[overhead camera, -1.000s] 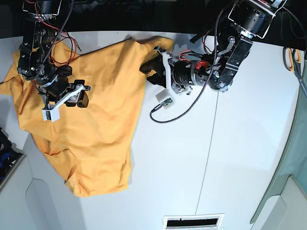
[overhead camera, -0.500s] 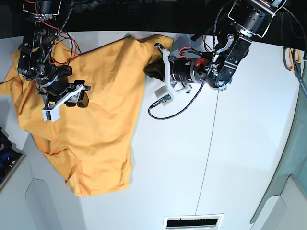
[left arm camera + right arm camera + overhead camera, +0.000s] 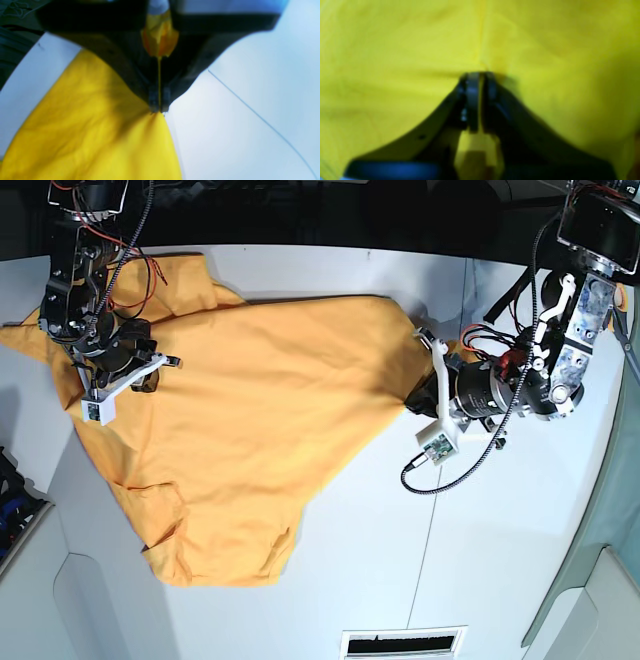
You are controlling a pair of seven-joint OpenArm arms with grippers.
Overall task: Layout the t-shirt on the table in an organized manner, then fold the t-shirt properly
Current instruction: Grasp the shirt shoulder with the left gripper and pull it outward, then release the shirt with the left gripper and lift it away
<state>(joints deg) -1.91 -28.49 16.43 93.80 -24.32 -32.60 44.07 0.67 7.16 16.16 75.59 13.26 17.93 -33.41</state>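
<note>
The orange-yellow t-shirt (image 3: 260, 400) lies stretched across the left half of the white table (image 3: 400, 560), with wrinkles and a folded-over lower edge. At the shirt's rightmost point my left gripper (image 3: 413, 395) is shut on a pinch of cloth. Its wrist view shows the closed tips (image 3: 158, 110) with a thin line of t-shirt (image 3: 87, 137) between them, over the table (image 3: 237, 145). My right gripper (image 3: 148, 377) is on the shirt's upper left part. In its wrist view the tips (image 3: 477, 76) are closing on a ridge of t-shirt (image 3: 395, 50).
A thin dark seam (image 3: 432, 520) runs down the table right of the shirt. A slotted vent (image 3: 400, 642) sits at the front edge. The left arm's black cable (image 3: 440, 475) loops onto the table. A grey-green surface (image 3: 600, 560) borders the right side, and dark clutter (image 3: 12, 500) the left edge.
The left gripper has moved right with the shirt's edge, drawing the cloth out wide. The right gripper is closing on the shirt and has shifted slightly up.
</note>
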